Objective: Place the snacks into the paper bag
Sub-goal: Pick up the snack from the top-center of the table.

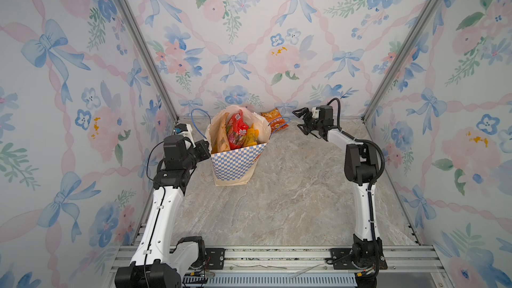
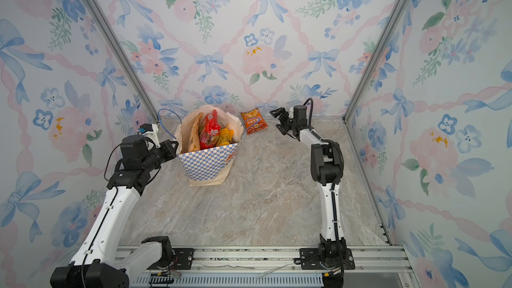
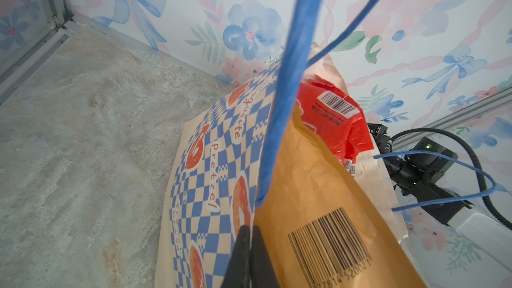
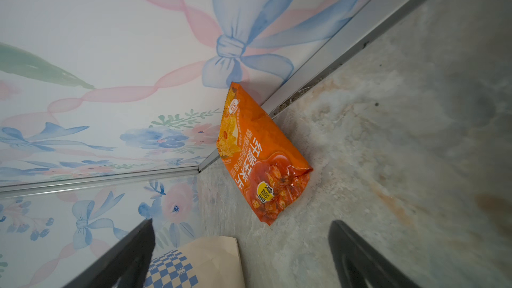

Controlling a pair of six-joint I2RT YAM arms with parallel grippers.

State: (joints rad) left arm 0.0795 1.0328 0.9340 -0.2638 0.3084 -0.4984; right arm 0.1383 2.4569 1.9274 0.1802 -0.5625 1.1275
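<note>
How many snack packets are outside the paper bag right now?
1: the orange packet lies on the table at the back wall, beside the paper bag, facing the open right gripper. Anything behind the bag would be hidden.

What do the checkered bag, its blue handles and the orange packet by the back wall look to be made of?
Paper bag: matte paper, judging by flat printed checks and soft creases. Handles: twisted blue cord, possibly paper twine; the strand looks fibrous. Orange packet: glossy plastic or foil film, showing glints and sharp crinkles.
</note>
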